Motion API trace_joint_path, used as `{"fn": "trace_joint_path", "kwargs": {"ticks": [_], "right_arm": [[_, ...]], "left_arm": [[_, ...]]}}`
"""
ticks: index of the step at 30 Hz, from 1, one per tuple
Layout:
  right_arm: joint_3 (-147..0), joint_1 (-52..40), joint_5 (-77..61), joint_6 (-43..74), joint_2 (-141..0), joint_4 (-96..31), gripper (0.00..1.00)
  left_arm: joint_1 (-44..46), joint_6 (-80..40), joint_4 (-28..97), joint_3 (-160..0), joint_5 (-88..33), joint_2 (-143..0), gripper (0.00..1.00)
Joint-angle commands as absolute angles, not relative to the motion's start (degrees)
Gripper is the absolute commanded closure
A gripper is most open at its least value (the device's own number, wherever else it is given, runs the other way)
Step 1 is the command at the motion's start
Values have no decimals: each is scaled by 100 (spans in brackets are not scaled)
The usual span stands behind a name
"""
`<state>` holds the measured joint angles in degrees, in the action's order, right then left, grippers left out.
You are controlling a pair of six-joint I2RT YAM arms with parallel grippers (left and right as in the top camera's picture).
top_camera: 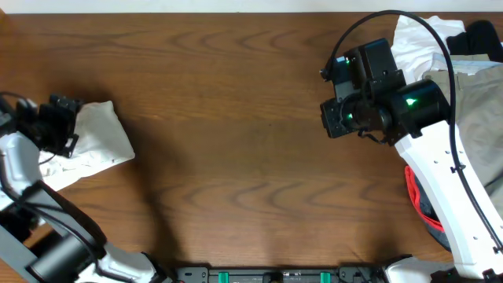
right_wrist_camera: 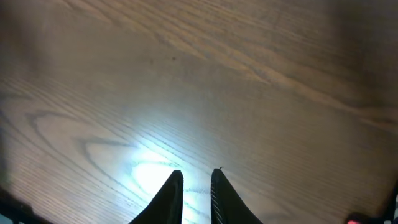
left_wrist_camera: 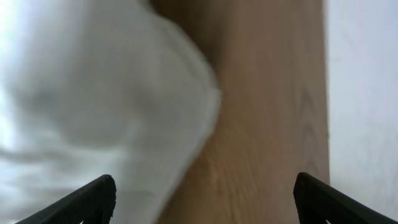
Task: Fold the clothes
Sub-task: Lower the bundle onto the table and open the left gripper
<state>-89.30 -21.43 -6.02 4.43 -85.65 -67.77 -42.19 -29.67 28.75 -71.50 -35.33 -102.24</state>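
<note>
Near edge: the two arms rise from the table's [top_camera: 236, 118] near side, left one low at left, right one sweeping up the right side.
Red-rimmed object: it lies partly hidden under the right arm; what it is cannot be told.
White garment: a wrinkled white piece [top_camera: 98, 137] lies bunched and roughly folded at the table's left side, close to the edge.
Left tool: the left tool [left_wrist_camera: 205, 180] hangs just over that garment with its fingers spread wide and nothing between them.
Right tool: the right tool [right_wrist_camera: 196, 177] hovers above bare wood mid-right, its fingers drawn almost together on nothing.
Far corner: the remaining clothes sit heaped at the far right, a white piece [top_camera: 416, 39], a black piece [top_camera: 479, 35] and khaki fabric [top_camera: 471, 94] overlapping.
Risk, left: a finger catching the thin cloth as the arm moves could drag the fold open or pull the garment over the nearby edge.
Risk, right: the heap is tangled, so a grab there may lift two pieces at once; the arm's cable arching over it could snag.
Writing: no brand, label or lettering is legible in any view.
</note>
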Motion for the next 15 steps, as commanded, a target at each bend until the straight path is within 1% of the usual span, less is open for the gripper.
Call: {"fn": "trace_joint_path", "kwargs": {"ticks": [1,9,12,15], "right_arm": [[-8923,-2073,-427,355,-8545,-6796,85],[-8923,-2058,-429,355,-8545,-6840,85],[-8923,-2058,-429,355,-8545,-6884,85],[-8923,-2058,-429,355,-8545,-6836,85]], "left_arm": [[-4654,-2801,2853,-7039,-3916,-10672,9],[-5496,-2788,2668,-7037,-4045,-11579,9],[-5837,-2781,2624,-7037,-4053,-11699,8],[-5986,-2744,2554,-7037,-4189,-11703,8]]}}
